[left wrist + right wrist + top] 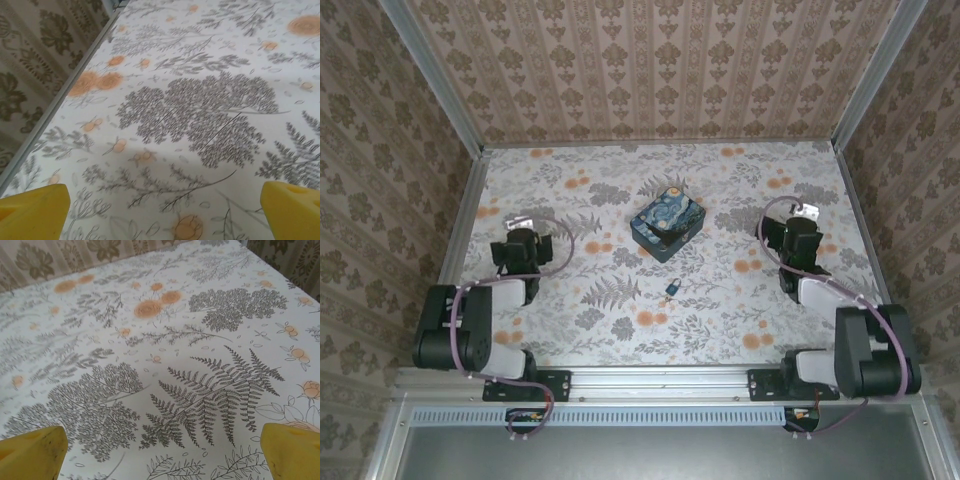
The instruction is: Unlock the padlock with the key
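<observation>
Teal and tiny, the padlock (673, 288) lies on the patterned bench (760, 320) just in front of the dark-blue swirl-print box (667, 222), between the arms, while the left claw (162, 212) and right claw (162, 452) both stand wide open and empty, well apart from it. The likeliest trouble is the key, too small to pick out against the busy print: a claw could close beside it or nudge the light padlock away. The box is shut, its contents hidden.
</observation>
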